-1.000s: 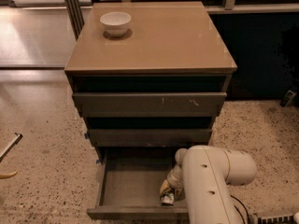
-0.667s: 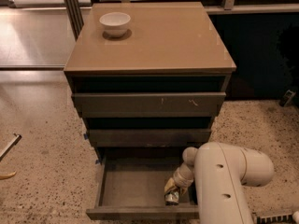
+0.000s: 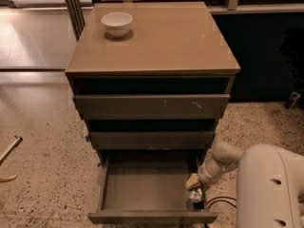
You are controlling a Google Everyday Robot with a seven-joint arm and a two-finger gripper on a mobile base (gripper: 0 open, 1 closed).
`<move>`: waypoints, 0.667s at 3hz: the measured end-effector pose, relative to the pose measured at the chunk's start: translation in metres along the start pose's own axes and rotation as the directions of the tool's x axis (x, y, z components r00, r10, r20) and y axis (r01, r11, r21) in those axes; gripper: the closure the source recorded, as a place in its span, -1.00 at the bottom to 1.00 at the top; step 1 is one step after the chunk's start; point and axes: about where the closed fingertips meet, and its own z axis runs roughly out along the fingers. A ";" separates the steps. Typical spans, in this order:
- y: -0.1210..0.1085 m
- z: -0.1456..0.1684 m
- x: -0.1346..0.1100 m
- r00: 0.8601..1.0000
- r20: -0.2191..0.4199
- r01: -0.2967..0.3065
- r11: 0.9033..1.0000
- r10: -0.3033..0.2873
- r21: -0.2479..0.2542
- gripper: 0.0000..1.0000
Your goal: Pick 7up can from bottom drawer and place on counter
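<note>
Reaching into the open bottom drawer (image 3: 142, 189) at its near right corner, gripper (image 3: 193, 183) closed on can (image 3: 194, 196); bowl (image 3: 117, 23) on counter (image 3: 161, 42), far left.

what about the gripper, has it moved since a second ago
Yes. The gripper has shifted right inside the bottom drawer, closer to the drawer's right wall, and is now holding the 7up can.

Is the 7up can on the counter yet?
No, the 7up can is at the front right corner of the bottom drawer, held in the gripper.
</note>
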 end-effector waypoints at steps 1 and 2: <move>-0.009 -0.072 0.014 0.996 0.038 0.076 0.997 -0.076 0.012 1.00; -0.008 -0.151 0.026 0.983 0.066 0.169 0.985 -0.172 0.040 1.00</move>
